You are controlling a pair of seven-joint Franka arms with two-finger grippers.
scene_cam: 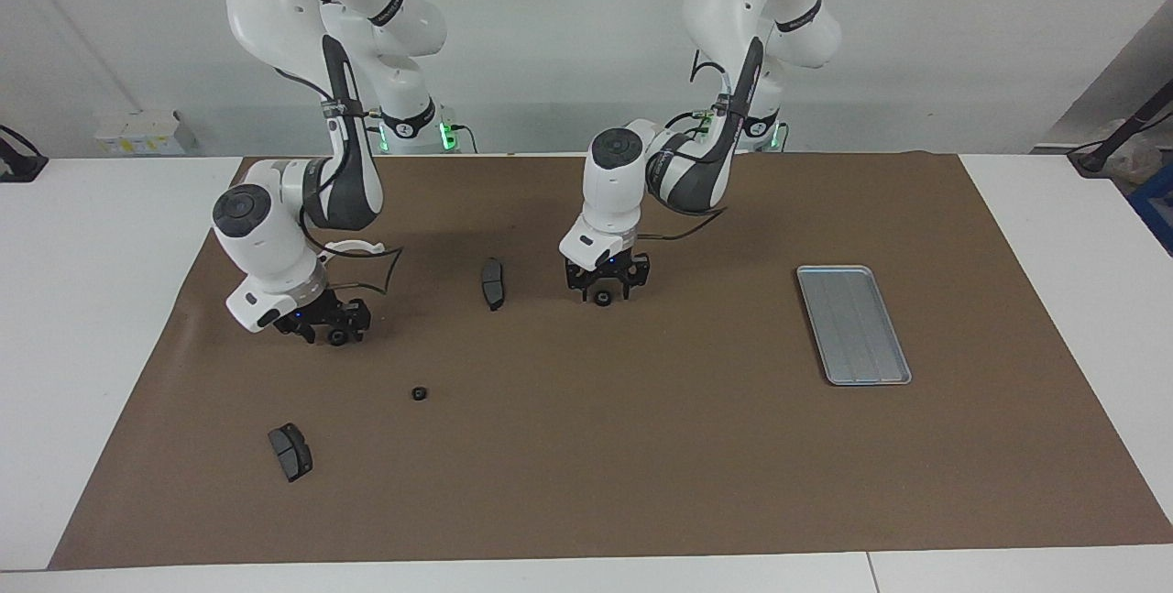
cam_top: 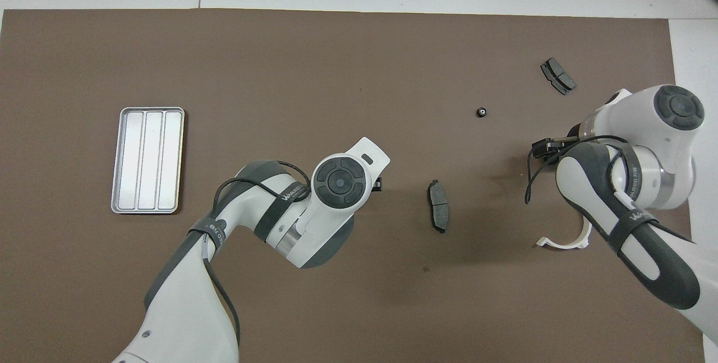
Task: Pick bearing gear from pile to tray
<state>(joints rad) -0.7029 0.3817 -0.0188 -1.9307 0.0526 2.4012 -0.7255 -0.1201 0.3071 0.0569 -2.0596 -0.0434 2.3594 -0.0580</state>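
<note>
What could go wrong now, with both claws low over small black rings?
The rings are tiny: the ring under the left claw or the ring under the right claw might squirt out sideways on closing. The tray stands well apart toward the left arm's end, so a weak grip could drop a ring on the way.

This is a robotics lab. Two white robot arms point(scene_cam: 293, 116) stand at a white tabletop point(scene_cam: 82, 300) covered by a plain brown mat point(scene_cam: 641, 446), against a bare pale wall point(scene_cam: 550, 25). Green indicator lights point(scene_cam: 446, 130) glow at the arm bases, and a small white box point(scene_cam: 137, 130) sits at the wall.
</note>
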